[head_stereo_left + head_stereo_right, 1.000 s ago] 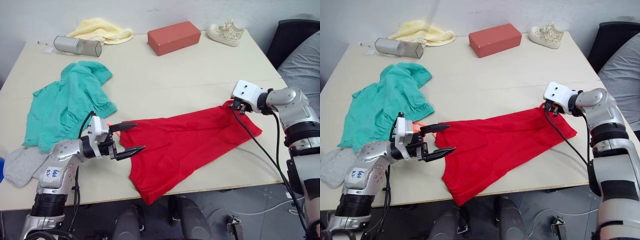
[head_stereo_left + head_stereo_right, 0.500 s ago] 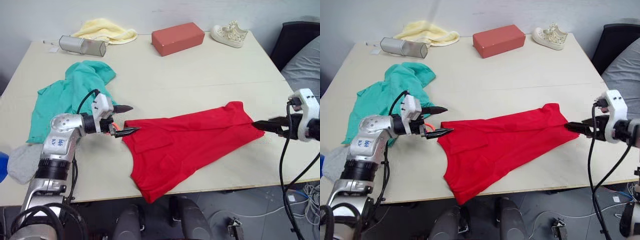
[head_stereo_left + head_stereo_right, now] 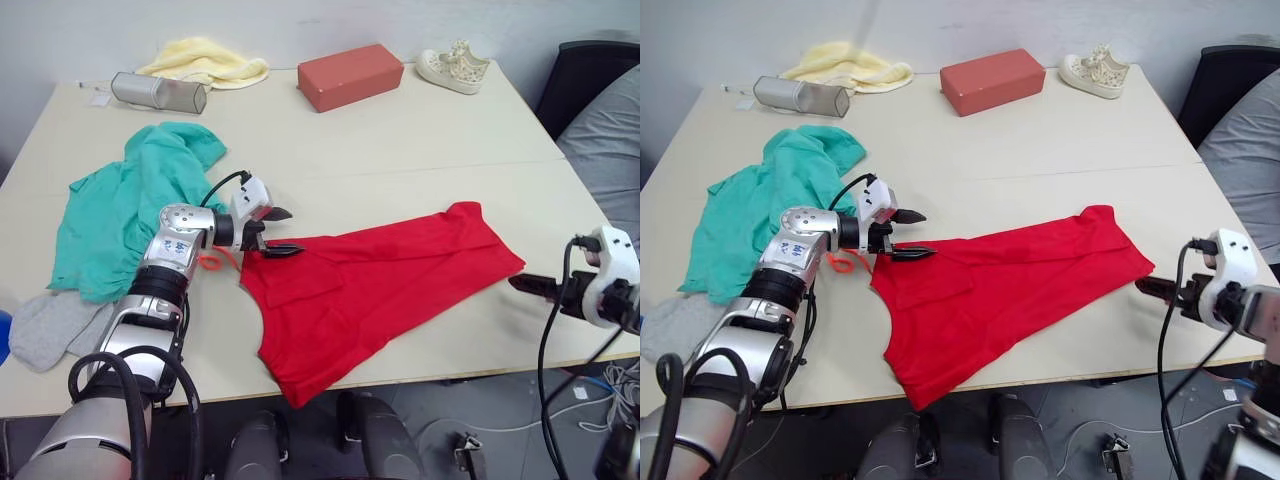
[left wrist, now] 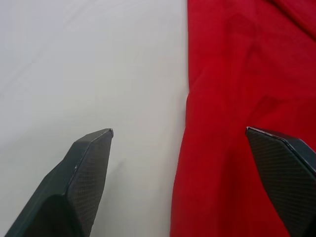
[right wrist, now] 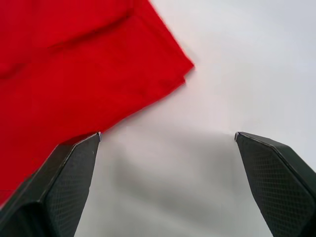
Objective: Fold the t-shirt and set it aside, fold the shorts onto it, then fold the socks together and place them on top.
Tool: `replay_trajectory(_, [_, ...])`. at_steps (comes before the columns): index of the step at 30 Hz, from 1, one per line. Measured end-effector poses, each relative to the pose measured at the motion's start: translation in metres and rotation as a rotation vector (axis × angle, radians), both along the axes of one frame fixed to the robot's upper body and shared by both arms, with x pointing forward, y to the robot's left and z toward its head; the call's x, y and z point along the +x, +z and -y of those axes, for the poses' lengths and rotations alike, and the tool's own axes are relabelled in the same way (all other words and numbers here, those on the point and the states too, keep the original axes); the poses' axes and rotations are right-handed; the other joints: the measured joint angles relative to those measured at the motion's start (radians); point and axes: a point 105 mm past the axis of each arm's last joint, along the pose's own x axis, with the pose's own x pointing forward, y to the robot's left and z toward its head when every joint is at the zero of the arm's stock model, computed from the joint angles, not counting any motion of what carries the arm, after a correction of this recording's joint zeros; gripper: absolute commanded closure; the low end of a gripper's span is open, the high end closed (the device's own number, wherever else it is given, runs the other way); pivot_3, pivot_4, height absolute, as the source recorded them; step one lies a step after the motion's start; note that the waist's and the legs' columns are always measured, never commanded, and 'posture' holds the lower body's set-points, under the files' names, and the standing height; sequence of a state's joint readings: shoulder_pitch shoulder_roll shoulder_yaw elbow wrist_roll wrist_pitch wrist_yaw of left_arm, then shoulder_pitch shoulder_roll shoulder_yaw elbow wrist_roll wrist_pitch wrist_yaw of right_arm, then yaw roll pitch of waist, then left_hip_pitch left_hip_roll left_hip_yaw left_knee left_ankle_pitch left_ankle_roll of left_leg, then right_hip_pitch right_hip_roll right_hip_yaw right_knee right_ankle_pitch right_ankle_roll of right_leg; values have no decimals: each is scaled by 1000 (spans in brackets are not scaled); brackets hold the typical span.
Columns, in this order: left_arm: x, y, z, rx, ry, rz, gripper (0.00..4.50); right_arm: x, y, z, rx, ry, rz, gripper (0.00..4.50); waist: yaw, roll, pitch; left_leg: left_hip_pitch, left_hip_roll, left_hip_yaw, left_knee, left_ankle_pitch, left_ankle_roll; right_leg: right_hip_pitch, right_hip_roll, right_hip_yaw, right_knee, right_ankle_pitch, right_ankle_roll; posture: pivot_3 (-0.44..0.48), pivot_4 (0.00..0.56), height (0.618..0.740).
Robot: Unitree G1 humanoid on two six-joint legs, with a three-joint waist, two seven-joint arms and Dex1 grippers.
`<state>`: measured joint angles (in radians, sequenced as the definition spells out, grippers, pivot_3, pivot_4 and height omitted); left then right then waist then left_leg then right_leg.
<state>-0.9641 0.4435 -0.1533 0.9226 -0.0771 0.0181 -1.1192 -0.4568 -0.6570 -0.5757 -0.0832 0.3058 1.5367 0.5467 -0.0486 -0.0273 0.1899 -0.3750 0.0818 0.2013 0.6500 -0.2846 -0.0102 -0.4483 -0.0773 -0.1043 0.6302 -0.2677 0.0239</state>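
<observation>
A pale desk (image 3: 420,150) fills the frame, with the red t-shirt (image 3: 370,290) spread low at centre, its lower corner hanging over the near edge, the teal shorts (image 3: 120,215) crumpled at left and the grey socks (image 3: 45,330) at lower left. The left gripper (image 3: 280,232), jaws apart, sits at the t-shirt's left edge, one finger over red cloth. The right gripper (image 3: 530,285), jaws apart, hovers just off the t-shirt's right corner.

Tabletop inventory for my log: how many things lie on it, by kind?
Garments: 2, t-shirt, shorts
Socks: 1 grey heap
Yellow cloth: 1
Shoe: 1
Red block: 1
Grey cylinder: 1
Total: 7
</observation>
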Motion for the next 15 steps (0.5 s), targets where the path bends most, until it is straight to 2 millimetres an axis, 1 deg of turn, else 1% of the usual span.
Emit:
replay_trajectory(2, [-1, -4, -1, 16, -8, -28, 0, 10, 0, -4, 7, -17, 22, 58, -5, 0, 0, 0, 0, 0, 0, 0, 0, 0, 0, 0, 0, 0, 0, 0, 150, 740])
replay_trajectory(4, [-2, -9, -2, 30, -15, -42, 0, 15, -1, -3, 4, -35, 32, 58, -7, 0, 0, 0, 0, 0, 0, 0, 1, 0, -1, 0, 0, 0, 0, 0, 150, 740])
replay_trajectory(7, [-3, -11, -4, 36, -18, -47, 559, 23, -1, -2, -11, -48, 46, 623, -8, -1, 0, 0, 0, 1, 1, 0, 1, 0, -1, 1, 0, 1, 1, 0, 150, 740])
replay_trajectory(8, [-3, -11, -5, 39, -17, -48, 808, 24, -2, -1, -23, -50, 49, 878, -9, -1, 0, 0, 0, 1, 1, 0, 1, 0, -1, 1, 0, 1, 1, 0, 150, 740])
replay_trajectory(10, [-3, -11, -7, 44, -15, -52, 1518, 28, -4, 0, -39, -53, 56, 1659, -11, -1, -1, 0, 0, 1, 1, 0, 1, 0, -1, 1, 0, 1, 1, 0, 150, 740])
replay_trajectory(15, [-10, -14, -8, 47, -48, -78, 3104, 34, -5, -6, -46, -20, 61, 3399, -17, -1, -1, 1, 0, 1, 1, 1, 0, 0, -1, 2, 2, 1, 0, 0, 150, 740])
